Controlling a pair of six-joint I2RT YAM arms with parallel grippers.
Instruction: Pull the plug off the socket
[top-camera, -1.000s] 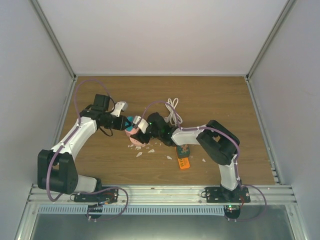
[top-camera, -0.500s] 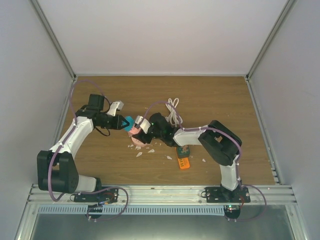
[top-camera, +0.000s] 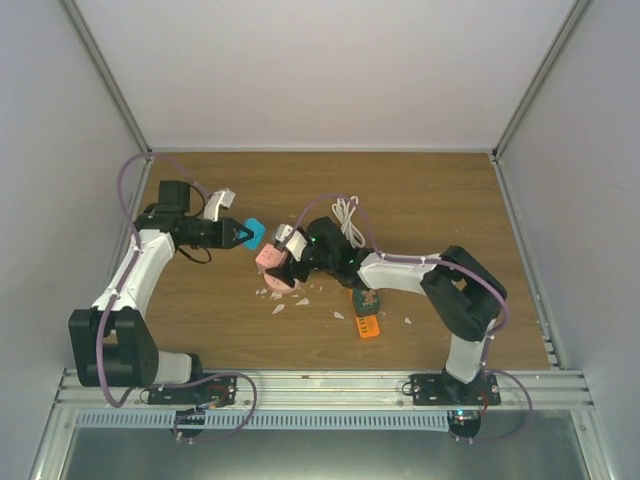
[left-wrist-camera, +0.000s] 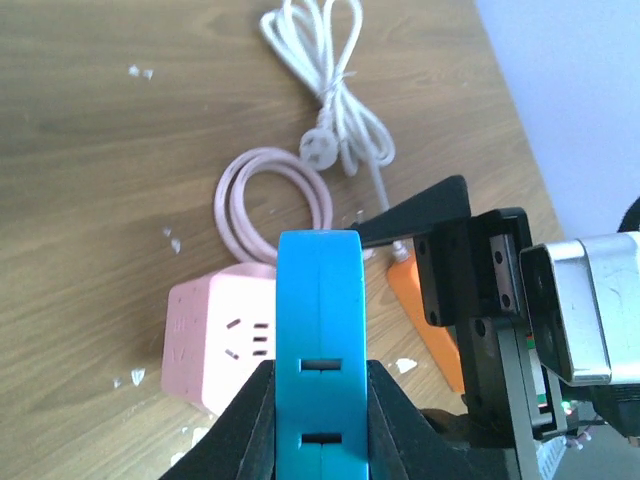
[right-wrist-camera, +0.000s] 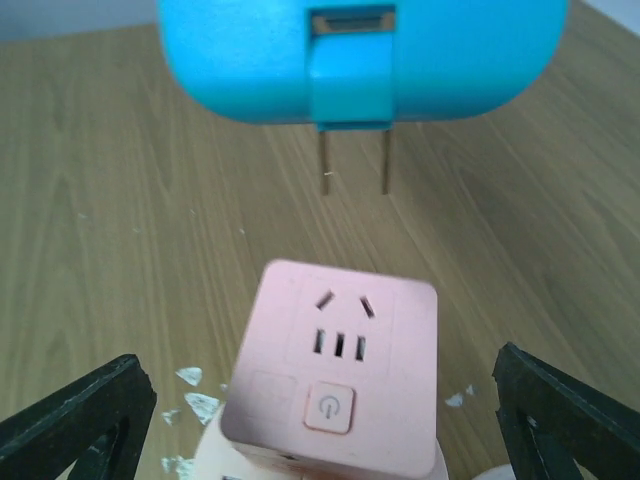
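The blue plug (top-camera: 255, 233) is out of the pink cube socket (top-camera: 270, 257) and held in the air a short way to its left. My left gripper (top-camera: 245, 233) is shut on the plug (left-wrist-camera: 320, 340), one finger on each flat side. In the right wrist view the plug (right-wrist-camera: 360, 60) hangs above the socket (right-wrist-camera: 340, 380) with its two metal prongs (right-wrist-camera: 355, 160) bare. My right gripper (top-camera: 285, 250) is at the socket with its fingers (right-wrist-camera: 80, 420) spread wide on either side, not touching it.
A coiled white cable (top-camera: 347, 220) lies behind the right gripper. The socket's pink cord (left-wrist-camera: 270, 200) loops beside it. An orange object (top-camera: 367, 325) lies near the right arm. White flakes (top-camera: 285, 300) are scattered on the wooden table. Grey walls enclose the table.
My left gripper has drawn the blue plug back and to the left, away from the pink socket, so a gap has opened between them. The right arm has moved slightly to the right.
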